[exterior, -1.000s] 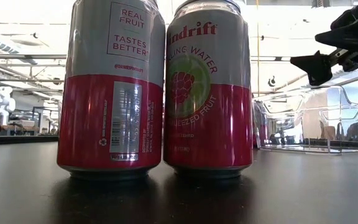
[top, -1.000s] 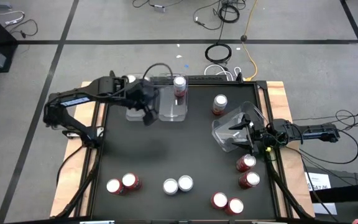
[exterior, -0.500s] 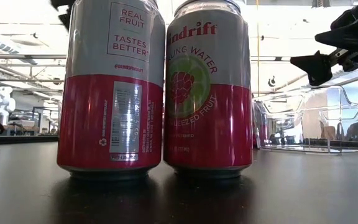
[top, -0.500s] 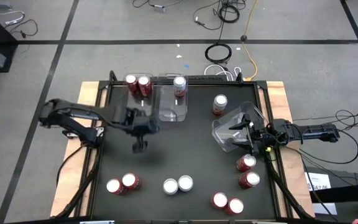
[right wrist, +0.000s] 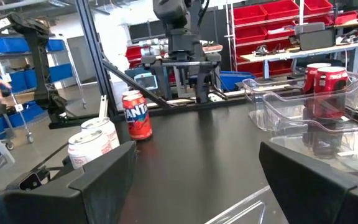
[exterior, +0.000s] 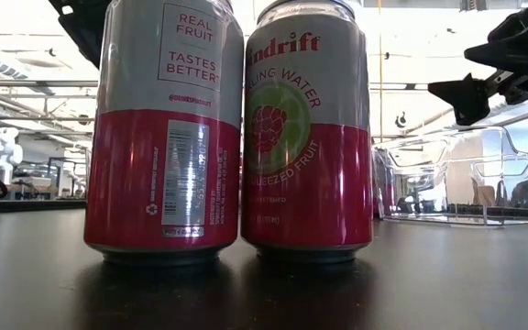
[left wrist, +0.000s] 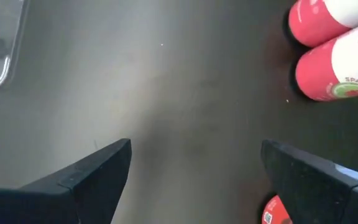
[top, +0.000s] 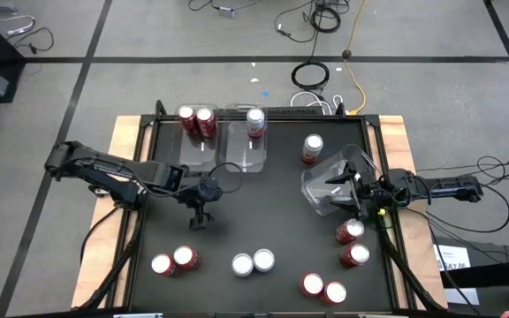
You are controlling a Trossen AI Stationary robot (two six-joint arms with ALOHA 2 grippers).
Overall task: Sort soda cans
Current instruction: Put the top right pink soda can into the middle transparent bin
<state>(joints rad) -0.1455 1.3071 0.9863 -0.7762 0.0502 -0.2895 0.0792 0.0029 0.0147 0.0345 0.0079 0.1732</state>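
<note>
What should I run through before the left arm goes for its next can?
1. Left pincer open and empty, over bare mat: ok.
2. Two red cans standing in the far-left bin: ok.
3. Can pair at the near-left edge upright, touching each other, nothing lying between them and the left pincer: ok.
4. Right pincer open at the angled bin, well off the left arm's path: ok.
5. Angled bin sitting flat on the mat: ok.
6. Which can of the near-left pair is which colour: both red.
</note>
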